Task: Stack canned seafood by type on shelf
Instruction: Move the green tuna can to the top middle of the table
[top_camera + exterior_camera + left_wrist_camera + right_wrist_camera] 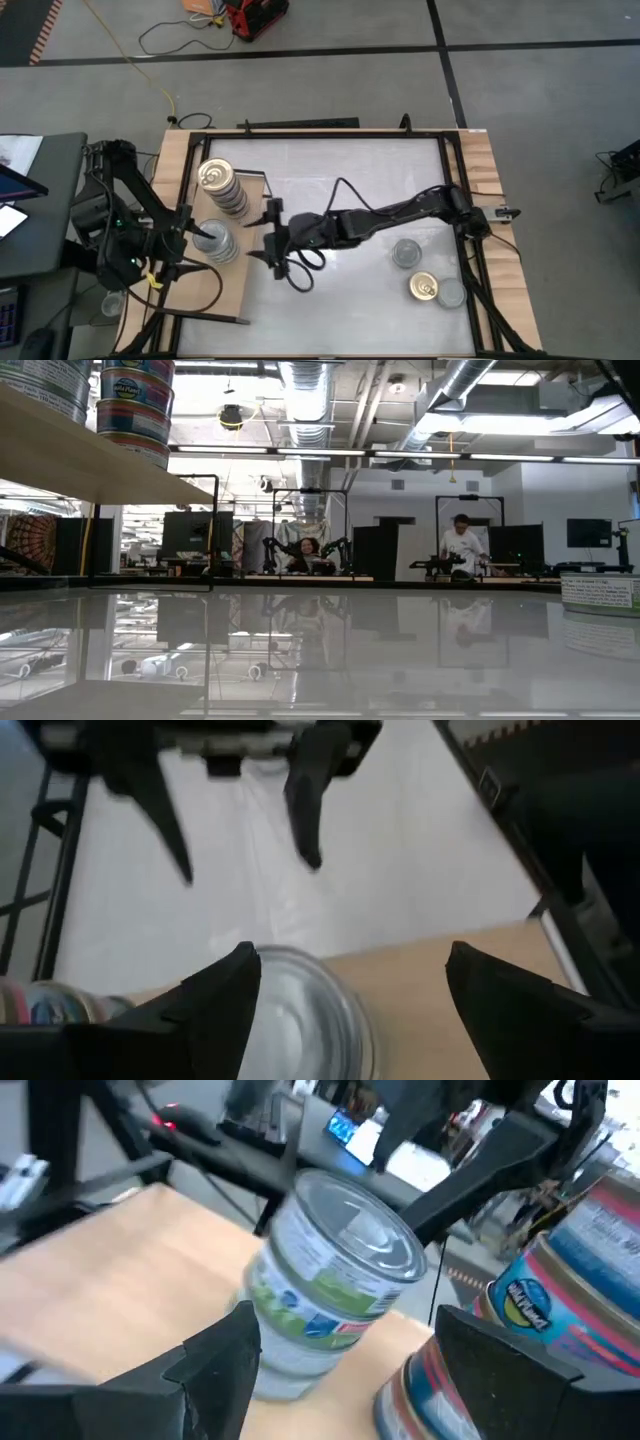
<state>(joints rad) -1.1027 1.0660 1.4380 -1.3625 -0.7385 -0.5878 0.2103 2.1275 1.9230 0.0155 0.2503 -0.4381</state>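
Looking straight down, the shelf point(235, 290) carries a gold-topped stack point(221, 186) and a silver-topped stack point(214, 241), three loose tins point(424, 287) lying on the table point(350, 170) (well apart from them). The left gripper point(192, 243) brackets the silver stack; the right gripper point(268, 232) waits just beside. Left wrist: fingers point(225, 995) spread wide, nothing clamped. Right wrist: fingers point(225, 1355) parted, empty, facing the silver stack.

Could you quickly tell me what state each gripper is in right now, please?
Left gripper: open, at the silver-topped stack of tins on the shelf, holding nothing.
Right gripper: open, empty, facing that same stack.
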